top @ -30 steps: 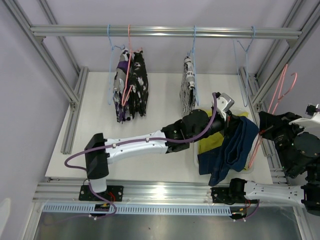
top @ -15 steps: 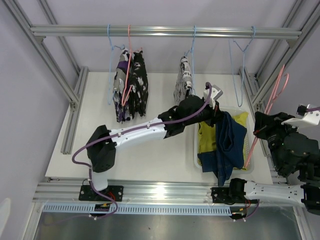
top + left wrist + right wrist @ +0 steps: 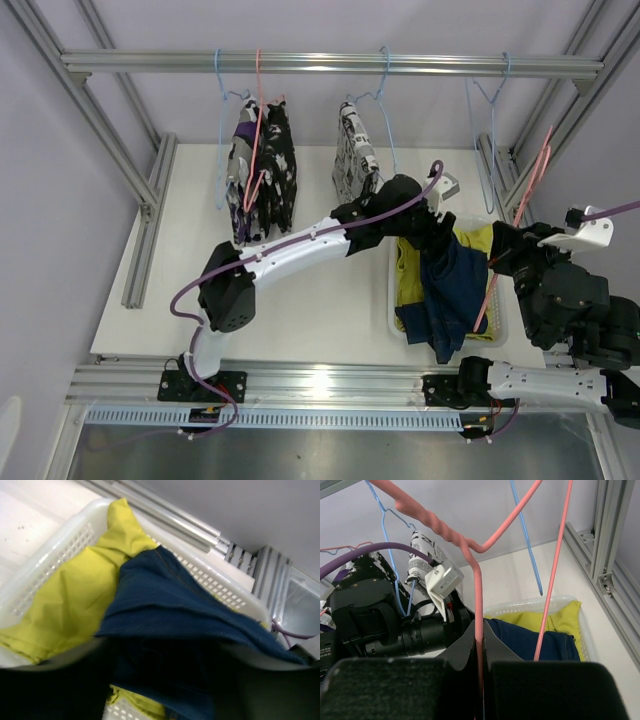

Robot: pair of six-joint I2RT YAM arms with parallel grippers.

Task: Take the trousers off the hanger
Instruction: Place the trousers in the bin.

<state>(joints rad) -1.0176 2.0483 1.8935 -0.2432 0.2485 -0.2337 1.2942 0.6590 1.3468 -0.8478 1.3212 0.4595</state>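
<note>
Left gripper [image 3: 162, 667] first: its two dark, blurred fingers sit low in the wrist view, well apart, so the jaws are parted. The navy trousers [image 3: 165, 605] fill the gap between them and run on ahead of the tips, though I cannot tell whether either pad touches the cloth. Just beyond, and off to one side of the jaws, the yellow-green trousers [image 3: 70, 600] lie bunched inside the white basket [image 3: 60, 545], and the navy cloth drapes over the basket's far rim.

Over to the right gripper [image 3: 479, 647]: jaws pinched tight on the wire of the pink hanger [image 3: 476, 580], which rises straight up out of the fingers and bends over at its twisted neck. Past those jaws is the same basket with both garments, and the left arm's wrist sits beside it.

The overhead view adds what the wrists miss. The navy trousers spill down over the basket's near edge, below the left gripper, and the pink hanger slants bare across the basket's right side. Farther out from both grippers, the patterned trousers [image 3: 265, 175] hang from the rail [image 3: 330, 62], with a single patterned pair [image 3: 352, 160] just behind the left arm and an empty blue hanger [image 3: 490, 120] beyond the right gripper.
</note>
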